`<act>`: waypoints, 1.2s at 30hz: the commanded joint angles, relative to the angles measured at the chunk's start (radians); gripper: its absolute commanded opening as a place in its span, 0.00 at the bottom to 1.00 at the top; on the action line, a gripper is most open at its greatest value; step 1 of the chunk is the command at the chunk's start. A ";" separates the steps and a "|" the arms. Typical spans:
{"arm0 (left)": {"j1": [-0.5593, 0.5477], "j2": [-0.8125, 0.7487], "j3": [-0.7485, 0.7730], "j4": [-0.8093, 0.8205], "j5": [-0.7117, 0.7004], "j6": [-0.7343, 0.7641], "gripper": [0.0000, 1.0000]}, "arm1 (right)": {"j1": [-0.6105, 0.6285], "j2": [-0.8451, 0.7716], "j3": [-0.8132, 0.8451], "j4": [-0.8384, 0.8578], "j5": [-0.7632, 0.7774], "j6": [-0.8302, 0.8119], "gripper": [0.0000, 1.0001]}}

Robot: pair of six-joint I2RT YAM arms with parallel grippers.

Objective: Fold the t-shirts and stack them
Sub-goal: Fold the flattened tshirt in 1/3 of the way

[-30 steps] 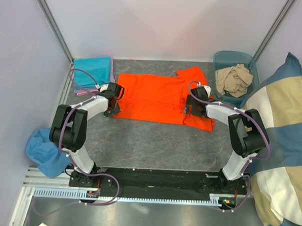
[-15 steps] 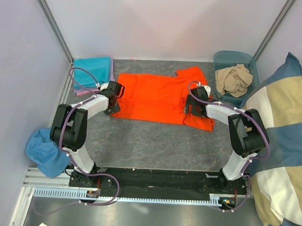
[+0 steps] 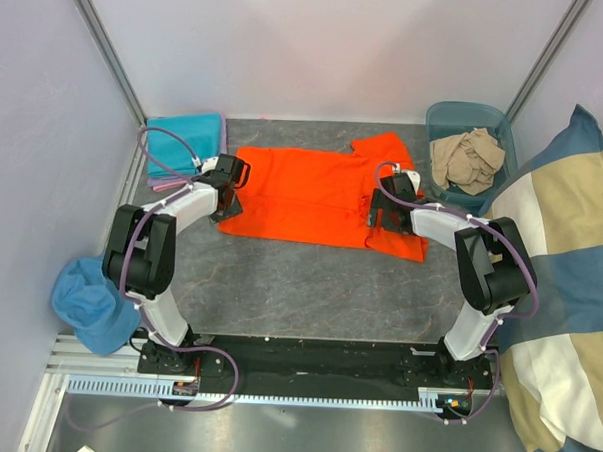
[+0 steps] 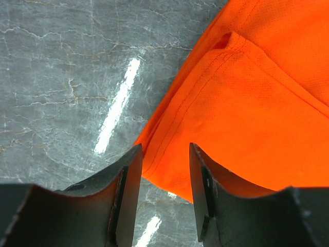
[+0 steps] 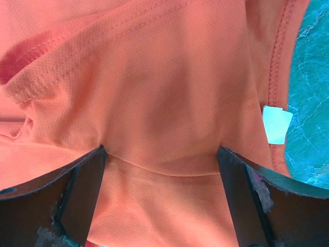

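The orange t-shirt (image 3: 313, 191) lies spread flat in the upper middle of the top view, on a grey marbled table (image 4: 61, 77), with its neck end to the right. It is a thin sports-mesh knit with fine pinholes and double-stitched hems. It looks light, limp and a little slick, so I judge it will drape and sag from any single hold and slide easily over the smooth tabletop. The firmest places to take it are the stitched edges: the hem corner on the left and the neckband or shoulder seam on the right. Pinching both at once should keep the fold line straight.

The left gripper (image 4: 164, 149) stands at that left hem corner. Its jaws are about half apart and straddle the doubled orange edge without clamping it. The right gripper (image 5: 160, 152) is spread wide over the cloth, just left of the ribbed neckband and the white neck label (image 5: 276, 123), and holds nothing. The fabric is puckered between its fingers.

In the upper left of the top view a folded teal t-shirt (image 3: 185, 141) sits near the orange one. Crumpled beige t-shirts (image 3: 467, 158) fill a translucent blue bin (image 3: 441, 117) at the upper right.
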 commanded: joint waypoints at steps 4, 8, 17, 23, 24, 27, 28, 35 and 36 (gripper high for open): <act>0.004 0.044 0.027 0.009 -0.052 0.019 0.49 | -0.001 0.057 -0.014 -0.037 -0.044 0.003 0.98; 0.004 0.052 0.023 0.009 -0.053 0.019 0.28 | -0.001 0.058 -0.014 -0.035 -0.047 0.003 0.98; 0.004 0.032 0.003 0.009 -0.059 0.019 0.02 | -0.005 0.060 -0.017 -0.035 -0.046 0.003 0.98; 0.004 -0.026 -0.043 0.002 -0.047 0.011 0.02 | -0.005 0.061 -0.019 -0.034 -0.049 0.008 0.98; 0.004 -0.045 -0.052 0.002 -0.046 0.008 0.02 | -0.005 0.061 -0.019 -0.034 -0.050 0.008 0.98; 0.004 -0.072 -0.083 0.002 -0.035 0.002 0.02 | -0.001 0.066 -0.017 -0.030 -0.053 0.009 0.98; 0.004 -0.080 -0.097 0.002 -0.033 0.000 0.02 | -0.003 0.069 -0.017 -0.029 -0.055 0.011 0.98; 0.004 -0.138 -0.132 -0.009 -0.024 -0.004 0.02 | -0.005 0.080 -0.014 -0.027 -0.061 0.013 0.98; 0.004 -0.146 -0.137 -0.011 -0.023 -0.006 0.02 | -0.003 0.078 -0.014 -0.027 -0.064 0.013 0.98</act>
